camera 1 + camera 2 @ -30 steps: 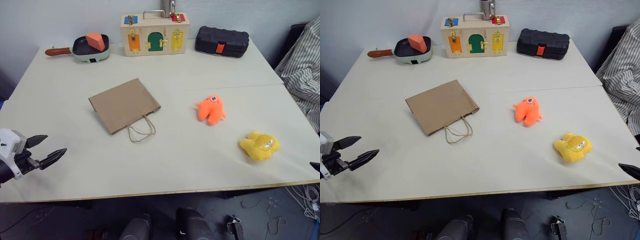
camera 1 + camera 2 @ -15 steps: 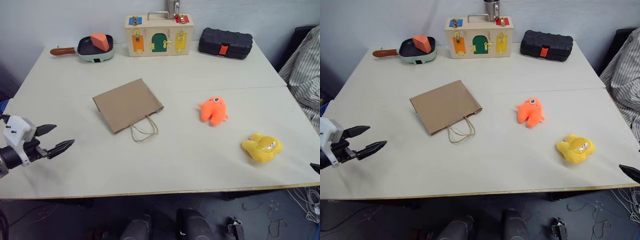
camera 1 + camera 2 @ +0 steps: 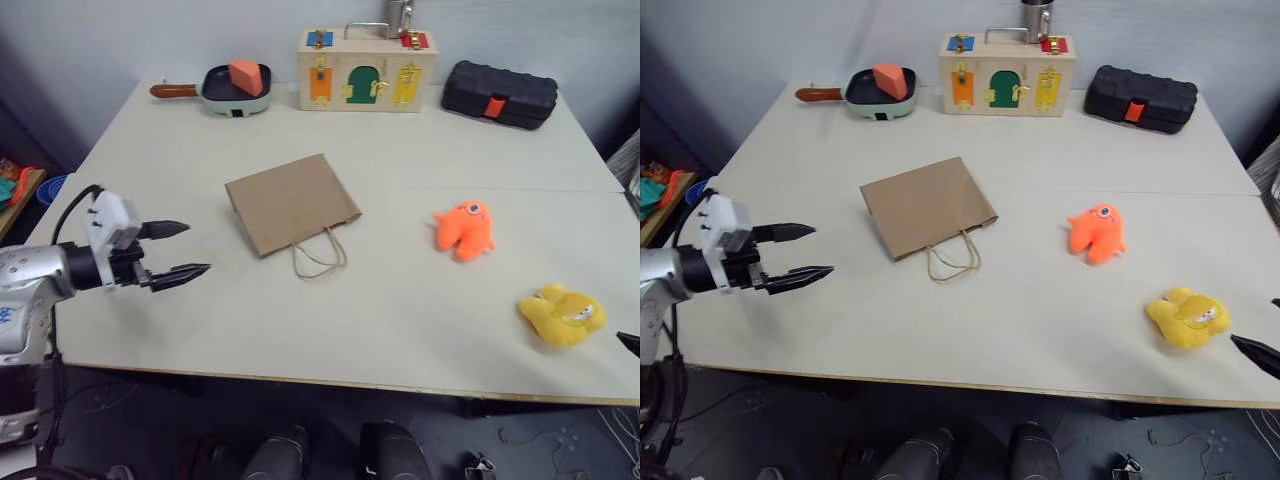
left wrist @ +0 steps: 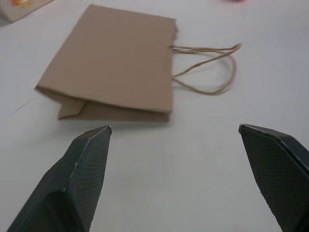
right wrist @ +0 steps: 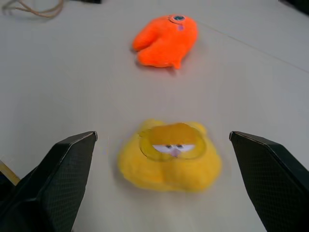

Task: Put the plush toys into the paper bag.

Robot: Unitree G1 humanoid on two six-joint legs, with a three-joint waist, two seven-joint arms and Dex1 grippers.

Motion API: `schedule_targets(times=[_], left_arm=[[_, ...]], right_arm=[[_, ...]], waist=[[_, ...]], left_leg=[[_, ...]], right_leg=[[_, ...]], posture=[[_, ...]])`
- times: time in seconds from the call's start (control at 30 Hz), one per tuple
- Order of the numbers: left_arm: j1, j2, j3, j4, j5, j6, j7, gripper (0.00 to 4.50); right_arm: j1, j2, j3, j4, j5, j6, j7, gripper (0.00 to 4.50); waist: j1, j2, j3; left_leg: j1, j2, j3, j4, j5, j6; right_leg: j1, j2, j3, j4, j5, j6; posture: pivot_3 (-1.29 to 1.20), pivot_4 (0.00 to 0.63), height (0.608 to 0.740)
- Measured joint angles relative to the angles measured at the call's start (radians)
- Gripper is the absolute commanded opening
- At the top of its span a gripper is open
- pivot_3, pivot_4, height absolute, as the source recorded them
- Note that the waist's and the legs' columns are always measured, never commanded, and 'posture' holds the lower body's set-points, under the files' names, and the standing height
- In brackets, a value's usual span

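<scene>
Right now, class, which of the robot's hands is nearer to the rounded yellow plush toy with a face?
The right hand: it is open just short of the rounded yellow plush toy. The left hand is across the table, facing the flat brown paper bag.

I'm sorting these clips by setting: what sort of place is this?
Probably a robot test lab: a bare white table set with practice props, namely a wooden latch box, a toy frying pan and a black tool case.

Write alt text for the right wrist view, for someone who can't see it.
A yellow plush toy with a face lies on the pale table, centred ahead of the right gripper, whose black jaws stand wide open and empty. Beyond it lies an orange one-eyed plush toy, apart from the yellow one, and a loop of cord handle shows further off.
</scene>
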Motion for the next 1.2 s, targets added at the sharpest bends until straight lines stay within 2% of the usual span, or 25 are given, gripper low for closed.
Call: schedule_targets(times=[0.03, 0.07, 0.1, 0.13, 0.2, 0.3, 0.5, 0.6, 0.93, 1.0, 1.13, 1.2], left_arm=[[-0.06, -0.01, -0.05, 0.011, 0.017, -0.015, -0.035, 4.43], [-0.116, -0.03, -0.1, 0.029, 0.036, -0.032, -0.068, 4.43], [-0.169, -0.057, -0.151, 0.045, 0.058, -0.054, -0.099, 4.43], [-0.214, -0.082, -0.198, 0.066, 0.078, -0.068, -0.125, 4.43], [-0.307, -0.151, -0.285, 0.148, 0.136, -0.113, -0.158, 4.43], [-0.421, -0.254, -0.376, 0.312, 0.221, -0.188, -0.171, 4.43], [-0.567, -0.412, -0.444, 0.57, 0.333, -0.37, -0.168, 4.43], [-0.609, -0.47, -0.453, 0.694, 0.375, -0.47, -0.161, 3.82], [-0.692, -0.574, -0.502, 0.953, 0.521, -0.696, -0.128, 0.56], [-0.702, -0.587, -0.501, 0.986, 0.532, -0.711, -0.122, 0.04], [-0.734, -0.602, -0.447, 1.009, 0.5, -0.64, -0.137, 0.04], [-0.782, -0.604, -0.381, 0.999, 0.435, -0.54, -0.169, 0.04]], right_arm=[[-0.003, 0.001, 0.0, -0.069, 0.03, 0.025, -0.017, 4.5], [-0.013, 0.002, 0.007, -0.141, 0.068, 0.051, -0.037, 4.5], [-0.047, -0.001, 0.03, -0.22, 0.113, 0.076, -0.06, 4.5], [-0.075, -0.002, 0.055, -0.286, 0.153, 0.098, -0.083, 4.5], [-0.123, -0.006, 0.106, -0.386, 0.223, 0.136, -0.131, 4.5], [-0.189, -0.007, 0.209, -0.476, 0.273, 0.166, -0.2, 4.5], [-0.282, -0.007, 0.383, -0.467, 0.196, 0.177, -0.317, 4.5], [-0.277, -0.007, 0.401, -0.454, 0.148, 0.177, -0.338, 4.5], [-0.28, 0.016, 0.406, -0.465, 0.139, 0.182, -0.397, 4.5], [-0.278, 0.017, 0.417, -0.467, 0.134, 0.182, -0.407, 4.5], [-0.266, 0.03, 0.426, -0.483, 0.135, 0.187, -0.432, 4.5], [-0.269, 0.036, 0.428, -0.503, 0.143, 0.201, -0.454, 4.5]], waist=[[-0.001, 0.0, 0.0], [0.001, 0.0, -0.001], [0.016, -0.004, -0.001], [0.026, -0.003, -0.001], [0.051, -0.005, -0.001], [0.056, -0.011, 0.003], [0.037, -0.023, 0.01], [0.037, -0.025, 0.011], [0.035, -0.027, 0.012], [0.035, -0.027, 0.012], [0.035, -0.028, 0.013], [0.033, -0.028, 0.013]], left_leg=[[0.001, -0.013, -0.019, -0.002, 0.007, 0.0], [0.0, -0.02, -0.026, -0.001, 0.009, -0.001], [-0.002, -0.021, -0.02, 0.0, 0.009, -0.002], [-0.005, -0.02, -0.019, 0.001, 0.009, -0.002], [-0.011, -0.017, -0.016, 0.0, 0.008, -0.004], [-0.012, -0.012, -0.006, -0.001, 0.006, -0.005], [-0.013, -0.013, 0.008, 0.001, 0.003, 0.0], [-0.014, -0.012, 0.016, 0.001, 0.003, 0.001], [-0.015, -0.008, 0.023, 0.004, 0.003, 0.001], [-0.015, -0.008, 0.023, 0.004, 0.003, 0.001], [-0.018, -0.008, 0.024, 0.006, 0.003, 0.001], [-0.027, -0.008, 0.024, 0.015, 0.001, 0.001]], right_leg=[[0.001, 0.003, 0.017, -0.001, -0.003, 0.005], [-0.002, 0.004, 0.043, -0.002, -0.007, 0.014], [-0.006, 0.006, 0.065, -0.003, -0.008, 0.019], [-0.007, 0.001, 0.072, -0.004, -0.009, 0.026], [-0.015, 0.002, 0.077, 0.001, -0.008, 0.026], [-0.02, 0.007, 0.086, 0.002, -0.008, 0.026], [-0.026, 0.006, 0.093, 0.006, -0.007, 0.029], [-0.032, 0.007, 0.094, 0.008, -0.006, 0.032], [-0.035, 0.012, 0.104, 0.01, -0.003, 0.036], [-0.036, 0.013, 0.107, 0.01, -0.003, 0.036], [-0.038, 0.013, 0.108, 0.012, -0.003, 0.036], [-0.047, 0.014, 0.109, 0.018, -0.003, 0.036]], posture=[[0.0, 0.15, 0.74], [0.0, 0.15, 0.74], [0.0, 0.15, 0.74], [0.0, 0.15, 0.74], [0.0, 0.15, 0.74], [0.0, 0.15, 0.74], [0.0, 0.15, 0.74], [0.0, 0.15, 0.74], [0.0, 0.15, 0.74], [0.0, 0.15, 0.74], [0.0, 0.15, 0.74], [0.0, 0.15, 0.74]])
